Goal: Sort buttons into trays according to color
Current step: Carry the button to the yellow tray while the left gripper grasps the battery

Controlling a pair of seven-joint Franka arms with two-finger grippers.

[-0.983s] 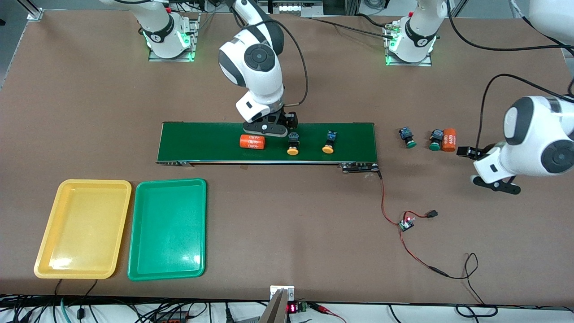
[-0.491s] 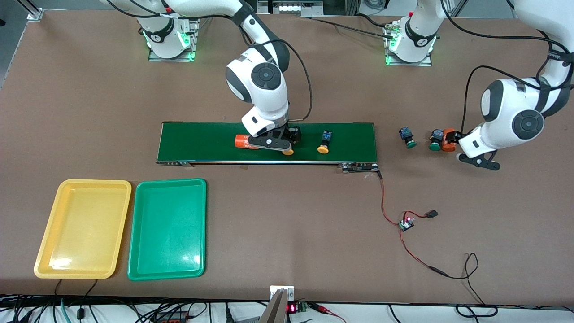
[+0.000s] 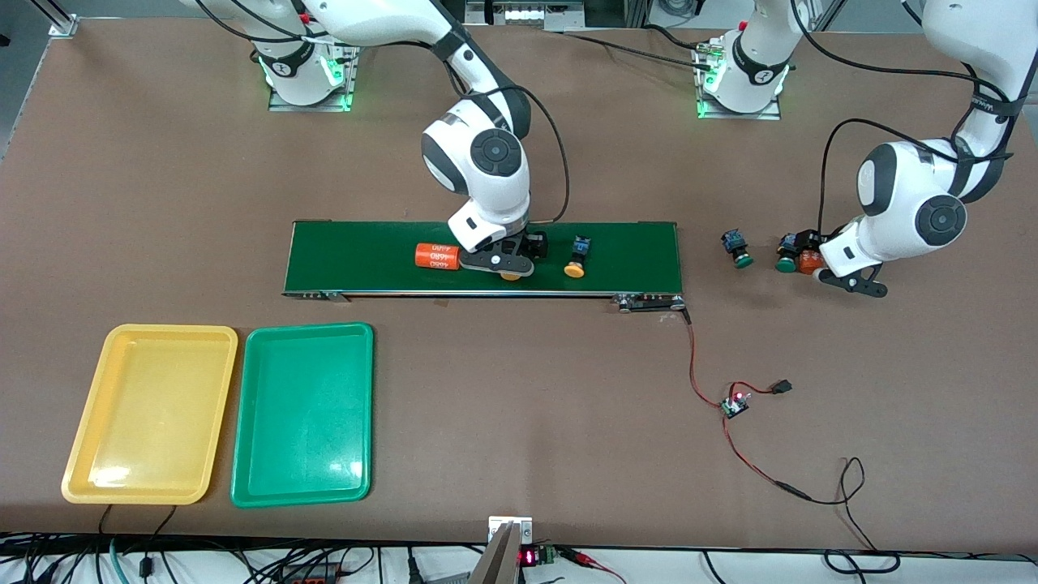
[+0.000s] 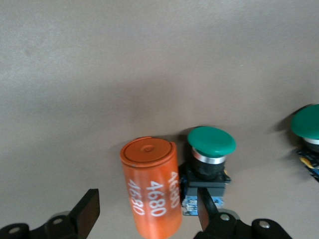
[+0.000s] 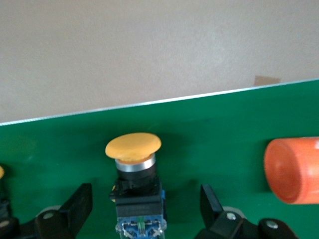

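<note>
We are bracketing a yellow button [image 5: 133, 174] mid-belt with the right gripper [image 5: 141, 209] and, apparently, a green button [image 4: 209, 167] plus cylinder [image 4: 151, 191] with the left gripper [image 4: 144, 219] — both spread apart, ready to pinch.

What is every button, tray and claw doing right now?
Yellow button between the right claw's fingers: lying on the belt, not gripped.
Other yellow button: lying on the belt.
Green button beside the orange cylinder: on the table.
Other green button: on the table.
Yellow tray: empty.
Green tray: empty.
Right claw: open.
Left claw: open around the cylinder.
</note>
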